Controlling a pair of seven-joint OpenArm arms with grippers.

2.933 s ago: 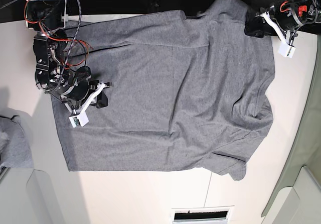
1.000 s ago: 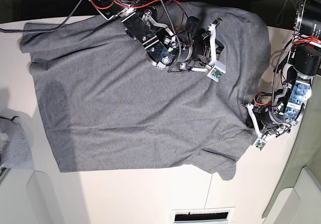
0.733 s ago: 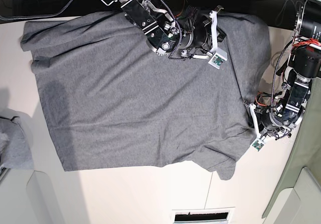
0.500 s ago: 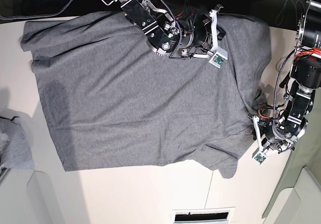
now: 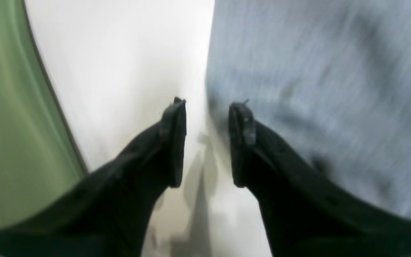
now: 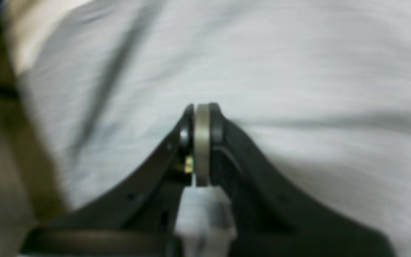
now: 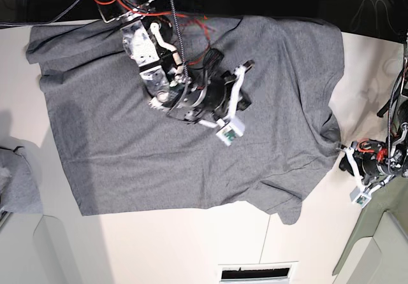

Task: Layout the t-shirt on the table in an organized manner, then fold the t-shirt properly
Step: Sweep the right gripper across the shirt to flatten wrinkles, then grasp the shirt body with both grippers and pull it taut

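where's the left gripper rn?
In the base view the left gripper sits at the right edge, over bare table just off the t-shirt sleeve edge. Its wrist view shows the jaws open and empty, cloth beside one finger.

white table (image 7: pixel 191 246), t-shirt (image 7: pixel 127 150) spread flat (creased)

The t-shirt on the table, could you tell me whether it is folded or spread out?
Spread out: the t-shirt lies open in a single layer across the table, with some wrinkles near one sleeve.
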